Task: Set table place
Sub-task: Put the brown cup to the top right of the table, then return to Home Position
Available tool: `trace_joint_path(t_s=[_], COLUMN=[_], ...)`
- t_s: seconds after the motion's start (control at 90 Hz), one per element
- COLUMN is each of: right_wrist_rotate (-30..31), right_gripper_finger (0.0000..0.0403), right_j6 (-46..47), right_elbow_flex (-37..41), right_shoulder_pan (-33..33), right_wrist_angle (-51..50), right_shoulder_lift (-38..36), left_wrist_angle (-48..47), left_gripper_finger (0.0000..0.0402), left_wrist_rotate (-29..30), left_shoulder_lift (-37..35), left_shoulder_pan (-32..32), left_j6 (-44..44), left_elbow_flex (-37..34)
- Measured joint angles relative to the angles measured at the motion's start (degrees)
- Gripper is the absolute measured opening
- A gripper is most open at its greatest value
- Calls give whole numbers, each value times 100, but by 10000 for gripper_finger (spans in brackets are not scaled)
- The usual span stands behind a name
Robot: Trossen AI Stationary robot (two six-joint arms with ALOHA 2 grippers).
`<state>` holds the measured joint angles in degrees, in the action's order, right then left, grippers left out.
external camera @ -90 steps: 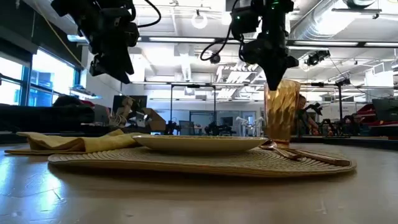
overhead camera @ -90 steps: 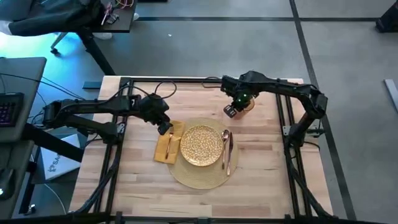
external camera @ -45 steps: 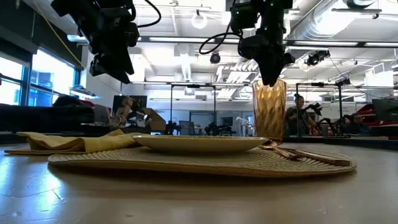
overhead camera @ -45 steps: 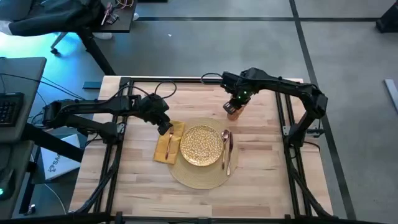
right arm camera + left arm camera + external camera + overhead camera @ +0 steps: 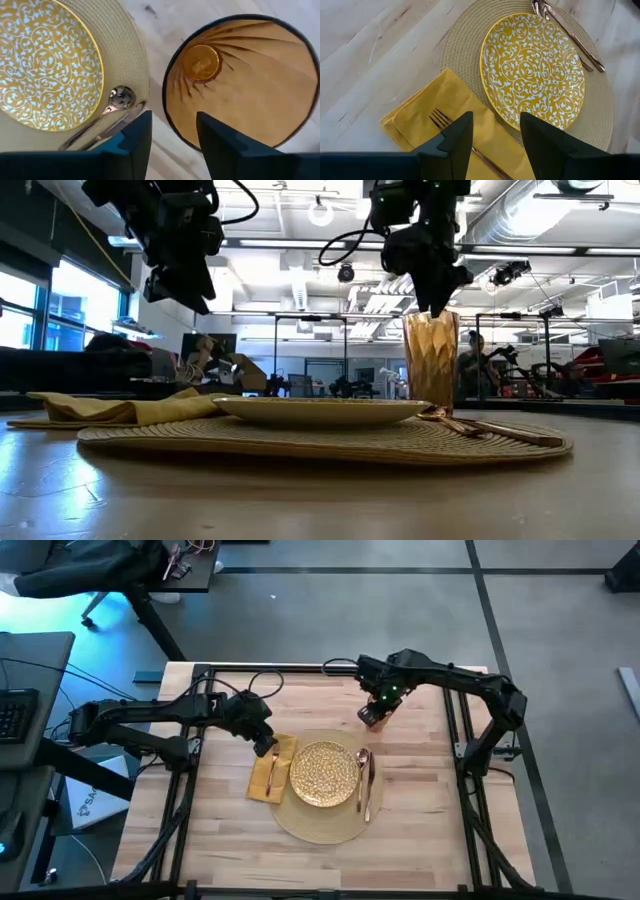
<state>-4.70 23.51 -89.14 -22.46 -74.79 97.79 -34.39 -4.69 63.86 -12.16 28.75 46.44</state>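
Note:
The amber glass stands upright on its base on the table, just beyond the far right edge of the tan placemat. My right gripper points down over it, open. One finger is outside the rim and one is inside. On the placemat lie the gold plate and, to its right, the spoon and knife. A fork lies on the yellow napkin. My left gripper hovers open above the napkin. My right gripper's fingers come from above and stand astride the glass's rim on its placemat side. A gap shows between the rim and each finger. Whether either finger touches the glass, I cannot tell.
Black frame rails run along the table's sides and cables lie at the far edge. Bare wood spreads along the near side and to the right of the placemat. A person sits in the room beyond the table.
My right gripper has carried the glass toward the table's left edge and a little nearer, up to the placemat's far right edge. The glass has stayed upright and has sunk slightly. The fingertips now reach less far down into it.

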Motion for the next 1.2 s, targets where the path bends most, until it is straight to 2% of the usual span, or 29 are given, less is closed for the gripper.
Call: trace_joint_path(t_s=[0.189, 0.422, 0.667, 0.811, 1.011, 1.2], right_wrist_rotate=[-3, -19, -743, -1241, -1271, -1280], right_gripper_finger=[166, 167, 167, 159, 125, 105], right_j6=[-4, -480, -1278, -1120, -422, 28], right_elbow_flex=[-2, -2, 83, 1040, 2761, 4026], right_shoulder_pan=[0, 0, 0, 0, -4, -4], right_wrist_angle=[-71, -176, 414, 1466, 2454, 3085], right_shoulder_lift=[-434, -1533, -2818, -4004, -5829, -7436], left_wrist_angle=[115, 866, 1664, 1874, 1909, 1995], left_gripper_finger=[147, 147, 147, 147, 147, 147], left_wrist_rotate=[-6, 77, 103, 188, 377, 505], left_shoulder_lift=[0, -2, -2, -2, -2, -2], left_shoulder_pan=[0, -69, -226, -301, -321, -321], left_j6=[106, 110, 165, 350, 675, 999], left_elbow_flex=[0, 0, 0, 0, 0, 0])
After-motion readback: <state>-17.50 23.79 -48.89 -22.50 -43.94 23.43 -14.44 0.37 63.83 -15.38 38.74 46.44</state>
